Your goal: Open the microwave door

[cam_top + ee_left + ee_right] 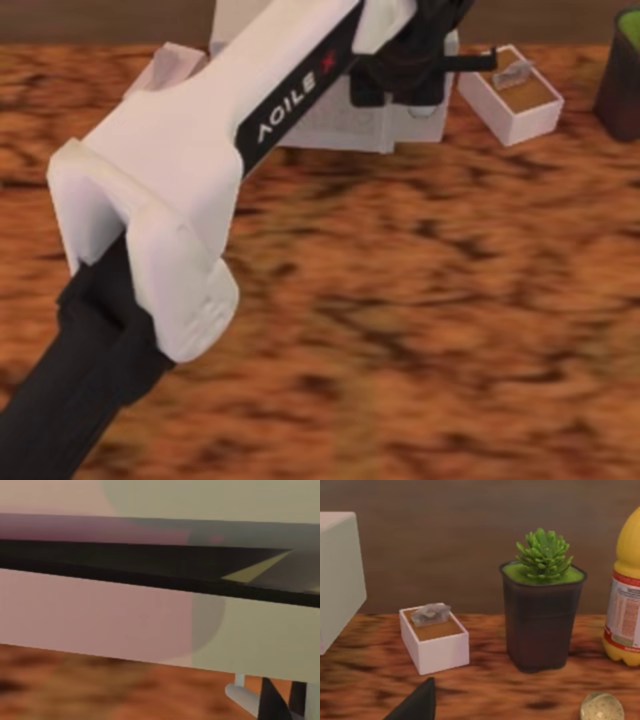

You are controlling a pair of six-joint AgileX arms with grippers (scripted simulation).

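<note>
Left arm [200,150] reaches across the counter [420,320] to the microwave [340,125] at the far edge, centre. Its jaws sit at the microwave's front, hidden under the wrist; cannot tell if open or gripping. Left wrist view sits very close: pinkish interior and a dark gap, so the microwave door [260,640] looks partly ajar. Best to pull along the hinge arc, steady. Right arm unseen from above; handle contact unclear.
</note>
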